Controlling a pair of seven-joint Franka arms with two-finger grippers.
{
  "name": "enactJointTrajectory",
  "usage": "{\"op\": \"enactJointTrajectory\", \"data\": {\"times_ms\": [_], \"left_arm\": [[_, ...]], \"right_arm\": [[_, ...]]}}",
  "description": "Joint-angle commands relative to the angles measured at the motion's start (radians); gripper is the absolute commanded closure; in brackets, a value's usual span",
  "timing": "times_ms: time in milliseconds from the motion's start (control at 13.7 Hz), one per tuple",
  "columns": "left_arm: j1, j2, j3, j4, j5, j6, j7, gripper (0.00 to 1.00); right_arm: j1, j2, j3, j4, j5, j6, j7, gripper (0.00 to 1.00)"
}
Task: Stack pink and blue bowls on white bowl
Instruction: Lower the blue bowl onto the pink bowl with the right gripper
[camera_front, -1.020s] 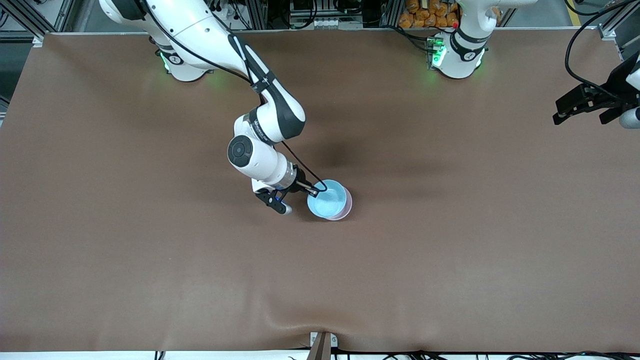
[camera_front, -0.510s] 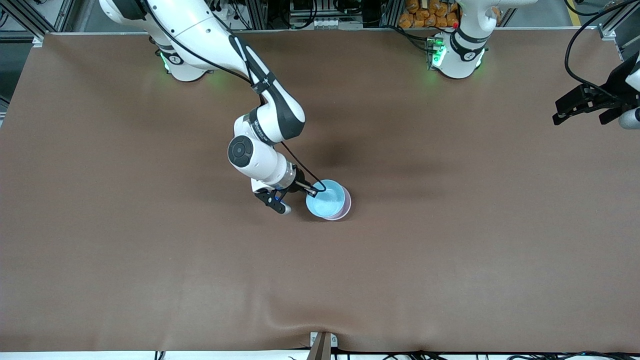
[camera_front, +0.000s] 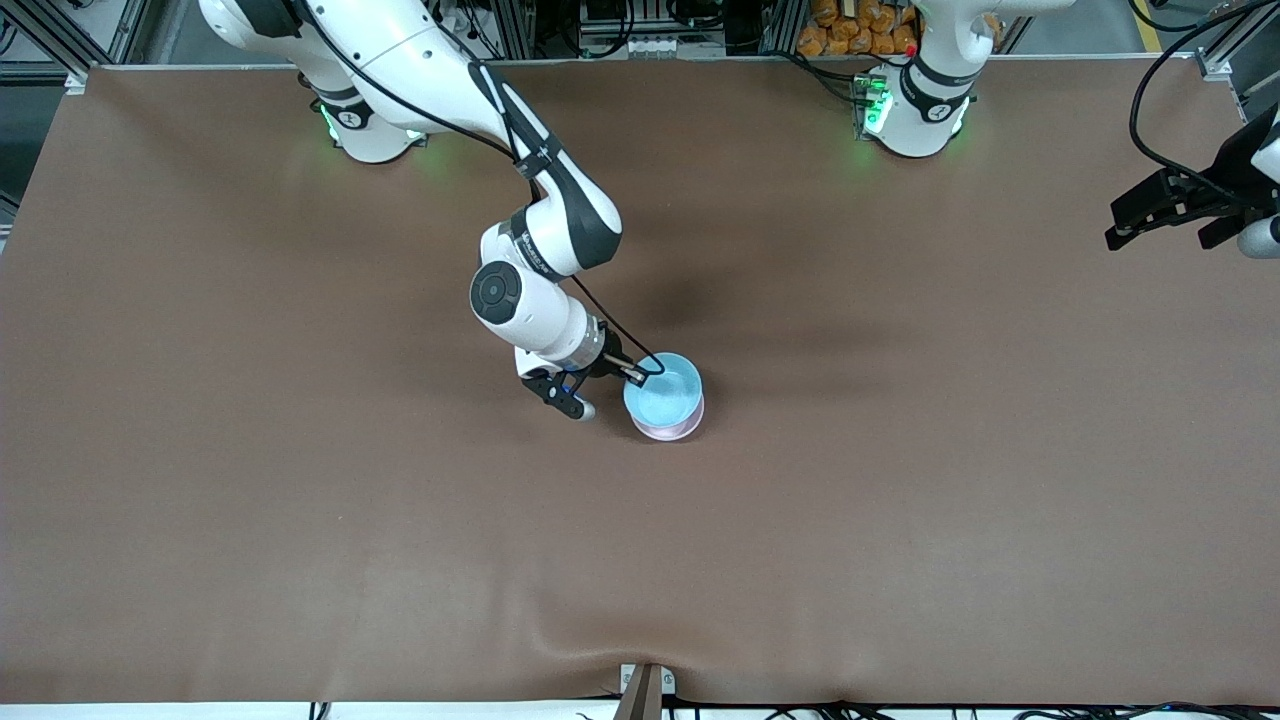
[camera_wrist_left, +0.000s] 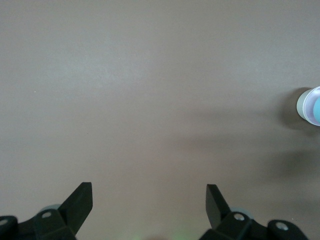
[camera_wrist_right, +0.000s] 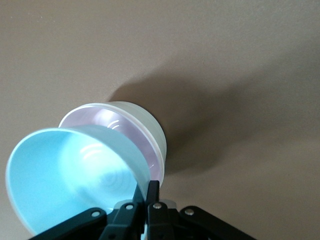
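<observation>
The blue bowl (camera_front: 664, 391) (camera_wrist_right: 70, 175) hangs tilted over the stack in the middle of the table. My right gripper (camera_front: 633, 377) (camera_wrist_right: 148, 194) is shut on its rim. Under it the pink bowl (camera_front: 672, 429) (camera_wrist_right: 107, 122) sits nested in the white bowl (camera_wrist_right: 150, 131). In the front view only a pink edge shows below the blue bowl; the white bowl is hidden there. My left gripper (camera_front: 1158, 238) (camera_wrist_left: 148, 190) waits open over the left arm's end of the table, holding nothing. The left wrist view shows the stack (camera_wrist_left: 310, 106) far off.
The brown table cover (camera_front: 900, 480) has a raised fold at the edge nearest the front camera (camera_front: 600, 655). The two arm bases (camera_front: 365, 130) (camera_front: 915, 115) stand along the edge farthest from the front camera.
My right gripper has carried the blue bowl a little toward the left arm's end, so it lies more squarely over the pink bowl. The left arm has not moved.
</observation>
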Motion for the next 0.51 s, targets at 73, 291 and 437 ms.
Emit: {"op": "enactJointTrajectory", "data": {"times_ms": [73,291,437], "left_arm": [[0.002,0.009,0.001,0.024,-0.002,-0.021,0.001,0.00],[0.000,0.009,0.001,0.024,-0.002,-0.021,0.001,0.00],[0.000,0.009,0.001,0.024,-0.002,-0.021,0.003,0.00]], "right_arm": [[0.005,0.020,-0.015,0.035,-0.121,0.003,0.025,0.00],[-0.030,-0.003,-0.036,0.045,-0.151,-0.008,0.013,0.00],[-0.055,-0.055,-0.075,0.036,-0.161,-0.032,-0.016,0.00]]}}
